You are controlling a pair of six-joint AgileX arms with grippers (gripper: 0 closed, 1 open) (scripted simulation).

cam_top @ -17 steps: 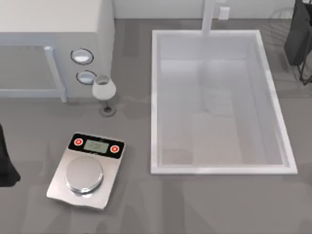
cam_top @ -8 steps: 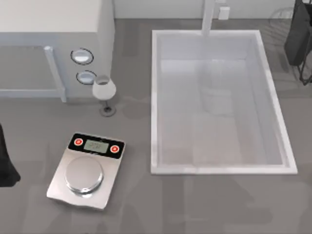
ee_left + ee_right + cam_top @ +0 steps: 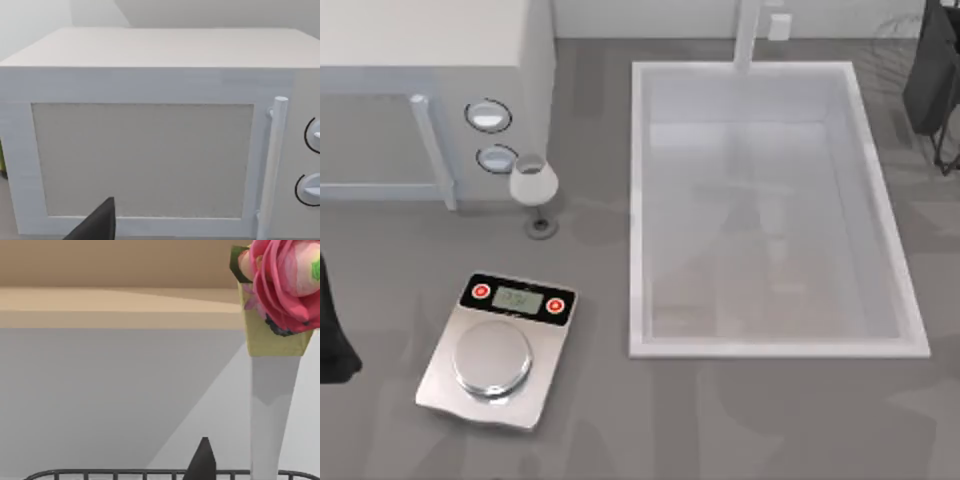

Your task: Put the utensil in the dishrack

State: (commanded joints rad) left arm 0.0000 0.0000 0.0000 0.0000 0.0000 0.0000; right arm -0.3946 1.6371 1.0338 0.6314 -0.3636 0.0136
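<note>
The right gripper [image 3: 202, 460] is held above the dishrack [image 3: 125, 473] at the table's far right corner; its opening cannot be told. The utensil [image 3: 274, 370] is seen upright, red head uppermost. A slow, vertical lowering between 2 wires is judged best.

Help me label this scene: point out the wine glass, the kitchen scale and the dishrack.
wine glass [image 3: 533, 182]: top view, on its white bowl.
kitchen scale [image 3: 493, 358]: top view, on its round steel pan.
dishrack [image 3: 125, 473]: right wrist view, on its dark top wire.
</note>
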